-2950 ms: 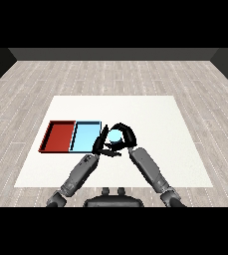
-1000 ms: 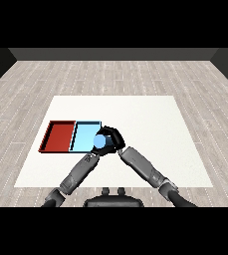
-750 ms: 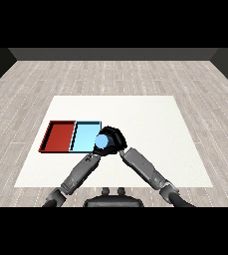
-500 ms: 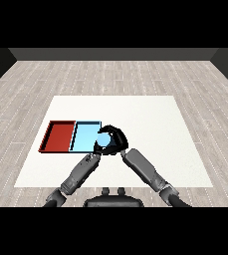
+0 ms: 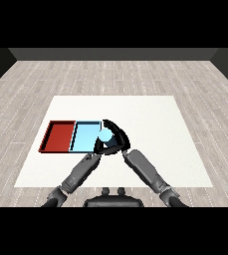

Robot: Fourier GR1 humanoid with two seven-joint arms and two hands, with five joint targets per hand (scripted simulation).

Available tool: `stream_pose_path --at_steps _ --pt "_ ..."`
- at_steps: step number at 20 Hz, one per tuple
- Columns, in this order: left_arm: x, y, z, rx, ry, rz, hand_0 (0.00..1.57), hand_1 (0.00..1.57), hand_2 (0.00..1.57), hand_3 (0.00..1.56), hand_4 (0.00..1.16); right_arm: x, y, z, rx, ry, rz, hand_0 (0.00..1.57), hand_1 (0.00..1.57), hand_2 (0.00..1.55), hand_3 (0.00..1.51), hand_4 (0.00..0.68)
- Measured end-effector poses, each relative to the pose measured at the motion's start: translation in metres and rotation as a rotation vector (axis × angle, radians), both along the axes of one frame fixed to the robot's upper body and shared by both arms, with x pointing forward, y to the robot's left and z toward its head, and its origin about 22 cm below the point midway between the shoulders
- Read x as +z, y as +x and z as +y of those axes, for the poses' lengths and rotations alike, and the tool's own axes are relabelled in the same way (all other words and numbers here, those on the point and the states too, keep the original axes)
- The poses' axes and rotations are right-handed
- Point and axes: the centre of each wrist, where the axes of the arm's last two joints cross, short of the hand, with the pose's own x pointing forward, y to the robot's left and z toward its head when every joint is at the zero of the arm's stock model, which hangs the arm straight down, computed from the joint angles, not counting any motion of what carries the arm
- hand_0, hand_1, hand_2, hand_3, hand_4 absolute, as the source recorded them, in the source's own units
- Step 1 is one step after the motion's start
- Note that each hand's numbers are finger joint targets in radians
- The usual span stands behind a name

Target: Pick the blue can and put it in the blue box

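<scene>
Your right hand (image 5: 116,135) is curling round the blue can (image 5: 106,135), holding it at the right edge of the light blue tray (image 5: 84,137). The can is showing as a pale blue patch between the fingers. Your left hand (image 5: 103,147) is sitting just below the can, against the right hand; you cannot tell whether its fingers are spread or curled. The red tray (image 5: 59,136) is lying beside the blue one on the white worktop (image 5: 155,119).

A bare test room: white table (image 5: 150,114) on grey plank floor (image 5: 110,74), dark walls (image 5: 110,54).
</scene>
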Motion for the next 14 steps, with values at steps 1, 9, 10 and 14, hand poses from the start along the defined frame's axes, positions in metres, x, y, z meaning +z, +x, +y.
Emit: stream_pose_path --at_steps 1,9,10,14 --pt "0.000 0.003 0.001 0.005 0.007 -0.004 1.57 1.57 1.57 1.50 1.14 -0.001 0.001 -0.001 0.001 0.005 0.002 0.00 0.00 0.00 0.00 0.000" --pt "-0.003 -0.002 0.008 0.020 0.046 -0.023 1.57 1.57 1.57 1.50 1.13 0.011 0.003 -0.016 -0.007 0.036 0.019 0.00 0.00 0.00 0.00 0.000" --pt "-0.004 -0.002 0.010 0.021 0.050 -0.024 1.57 1.57 1.57 1.50 1.13 0.010 -0.004 -0.019 -0.010 0.043 0.017 0.00 0.00 0.00 0.00 0.000" --pt "-0.005 0.000 0.018 0.040 0.059 -0.023 1.57 1.57 1.57 1.49 1.13 0.011 -0.016 -0.042 -0.035 0.070 0.007 0.00 0.00 0.00 0.00 0.000"
